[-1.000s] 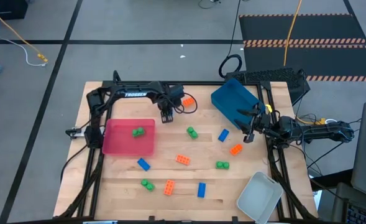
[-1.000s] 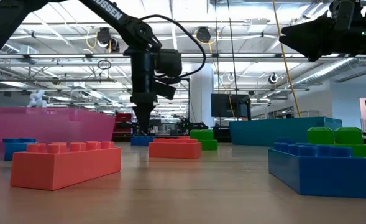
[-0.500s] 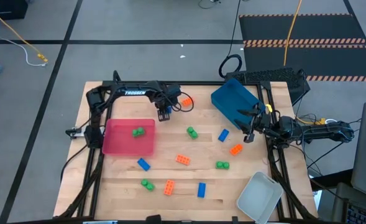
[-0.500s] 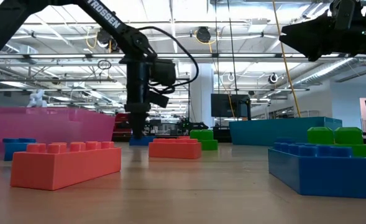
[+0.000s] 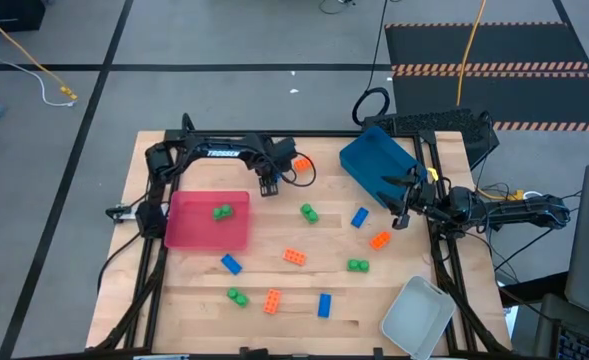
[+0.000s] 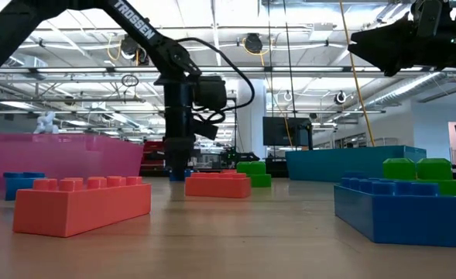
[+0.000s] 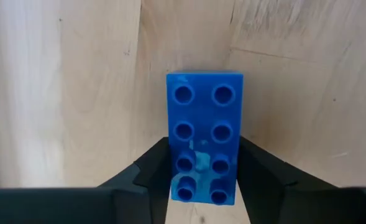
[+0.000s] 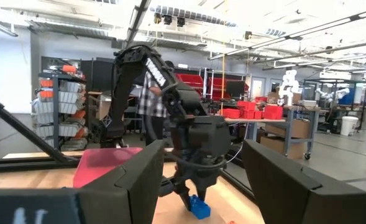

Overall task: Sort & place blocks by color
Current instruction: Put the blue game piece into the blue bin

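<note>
my left claw is down on the counter at its far side, just beyond the red tray, and its two fingers stand on either side of a blue block that lies flat, studs up, on the wood; the fingers are pressed against the block's long sides, so i count it as gripped, though the block has not left the counter. an orange block lies just beside this claw, toward the blue tray. one green block sits inside the red tray, close to my left claw. my right claw hangs in the air at the near edge of the blue tray, its fingers apart with nothing between them. just below it lie another blue block and an orange block, and a green one lies between my two claws. farther off, toward the front of the counter, are more blocks in green, orange and blue, and the clear-grey tray sits at the front corner on my right side.
</note>
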Robot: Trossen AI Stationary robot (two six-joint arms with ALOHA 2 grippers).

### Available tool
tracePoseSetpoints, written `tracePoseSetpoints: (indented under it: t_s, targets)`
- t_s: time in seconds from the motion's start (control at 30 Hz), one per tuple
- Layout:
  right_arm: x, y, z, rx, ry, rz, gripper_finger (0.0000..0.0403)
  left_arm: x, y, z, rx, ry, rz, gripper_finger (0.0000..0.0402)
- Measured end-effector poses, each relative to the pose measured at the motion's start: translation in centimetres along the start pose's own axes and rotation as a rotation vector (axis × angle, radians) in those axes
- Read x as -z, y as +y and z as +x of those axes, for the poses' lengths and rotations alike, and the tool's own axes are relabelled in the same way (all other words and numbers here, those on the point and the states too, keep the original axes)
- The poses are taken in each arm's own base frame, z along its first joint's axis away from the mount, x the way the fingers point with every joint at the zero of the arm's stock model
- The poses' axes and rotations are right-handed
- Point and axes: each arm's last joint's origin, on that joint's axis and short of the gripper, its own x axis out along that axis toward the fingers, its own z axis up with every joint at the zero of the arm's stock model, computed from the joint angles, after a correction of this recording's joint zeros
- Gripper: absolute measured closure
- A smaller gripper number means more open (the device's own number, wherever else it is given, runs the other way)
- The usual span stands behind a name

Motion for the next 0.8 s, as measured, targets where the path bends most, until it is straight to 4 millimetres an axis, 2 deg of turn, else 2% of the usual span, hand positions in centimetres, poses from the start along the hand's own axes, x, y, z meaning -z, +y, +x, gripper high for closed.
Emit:
tracePoseSetpoints:
  t_s: [0.07, 0.17, 0.27, 0.4, 0.63, 0.8]
  targets:
    - [0.0, 0.0, 0.0, 0.0, 0.0, -0.002, 0.019, -0.1, -0.5, -0.2, -0.031, 0.009, 0.016, 0.0264]
    - [0.0, 0.0, 0.0, 0.001, 0.0, -0.003, 0.019, -0.4, -0.7, -1.6, -0.058, -0.006, 0.018, 0.0264]
    - [0.0, 0.0, 0.0, 0.0, 0.0, 0.001, 0.019, -0.9, -1.0, -3.8, -0.03, -0.077, -0.023, 0.0264]
    - [0.1, 0.0, 0.1, 0.0, 0.005, 0.023, 0.019, -2.5, -1.3, -8.7, 0.096, -0.434, -0.112, 0.0264]
    - [0.0, 0.4, 1.0, -0.013, 0.018, 0.024, 0.019, -4.6, -3.6, -15.2, 0.124, -0.968, -0.054, 0.0264]
    - [-3.0, 0.7, 3.7, -0.057, 0.005, -0.009, 0.019, -5.4, -4.3, -16.4, 0.182, -1.128, 0.002, 0.0264]
